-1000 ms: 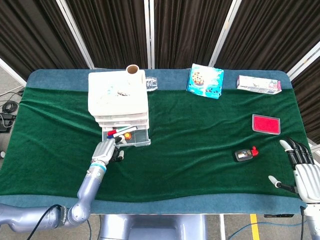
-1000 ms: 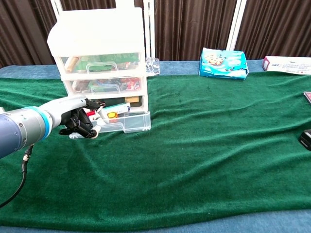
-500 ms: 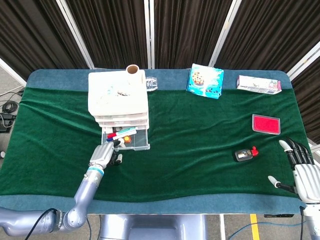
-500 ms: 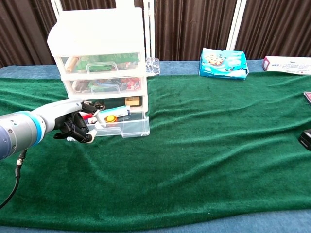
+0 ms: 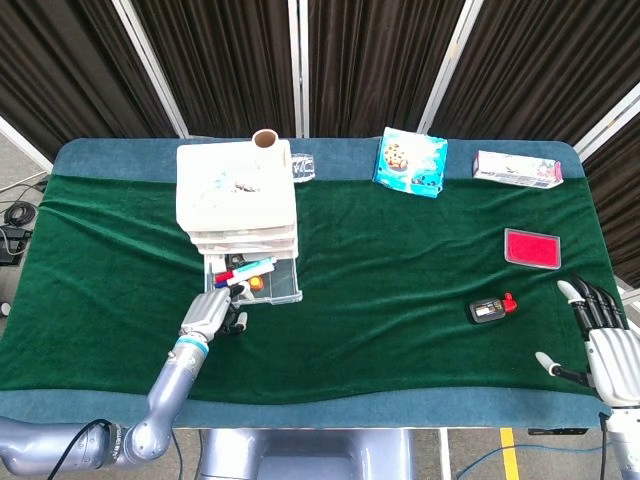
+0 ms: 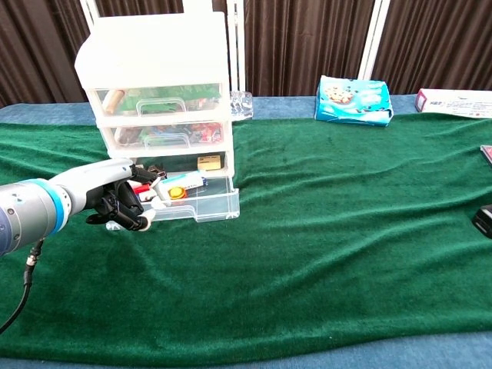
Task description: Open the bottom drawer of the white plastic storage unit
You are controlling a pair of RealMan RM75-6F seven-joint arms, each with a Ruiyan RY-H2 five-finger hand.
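Setting: lab/test booth | dark curtains [image 5: 370, 60] on white frames | green-clothed tabletop [image 5: 400, 290] | loose floor cables [image 5: 15, 215]

You are looking at one white storage unit [image 5: 237, 196] holding three drawers, one cardboard roll [image 5: 266, 139], one blue snack bag [image 5: 410, 163], one white box [image 5: 516, 168], one red case [image 5: 532, 248], one small black device [image 5: 487, 311].

Left hand [image 6: 115, 201] covering the front left corner of the pulled-out bottom drawer [image 6: 201, 204], its grip there unclear, right hand [image 5: 603, 340] cut off at the head view's edge, drawer contents too small to name, black device [image 6: 484, 221] clipped at chest view's right edge
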